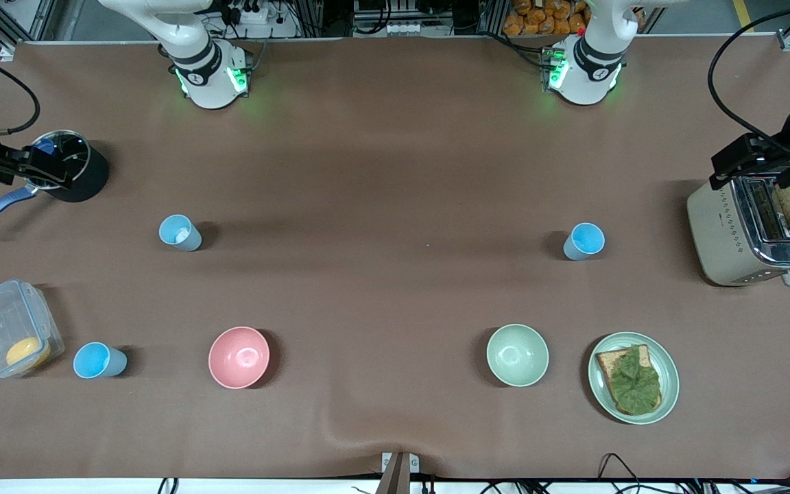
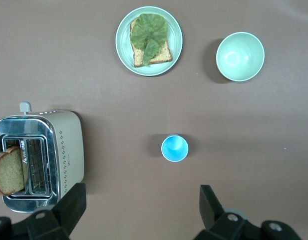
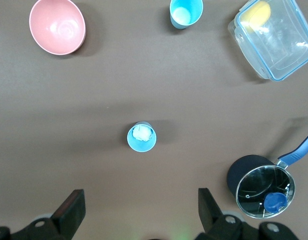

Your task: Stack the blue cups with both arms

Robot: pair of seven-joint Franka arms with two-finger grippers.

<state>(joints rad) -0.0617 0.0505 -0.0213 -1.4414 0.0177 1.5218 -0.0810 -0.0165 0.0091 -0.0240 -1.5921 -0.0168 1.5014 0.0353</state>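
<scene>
**Both grippers spread wide above their cups, nothing picked up yet**

I see three blue cups standing upright and well apart. My left gripper [image 2: 139, 212] hangs, fingers parted and empty, over the cup near the toaster [image 1: 584, 241]. My right gripper [image 3: 139, 212] hangs, likewise released, over the cup with the whitish patch [image 1: 180, 232]. The third cup [image 1: 99, 361] sits beside the clear container [image 1: 9, 329], nearer the front camera. I judge each arm is centred high so it can descend straight onto a rim.
</scene>
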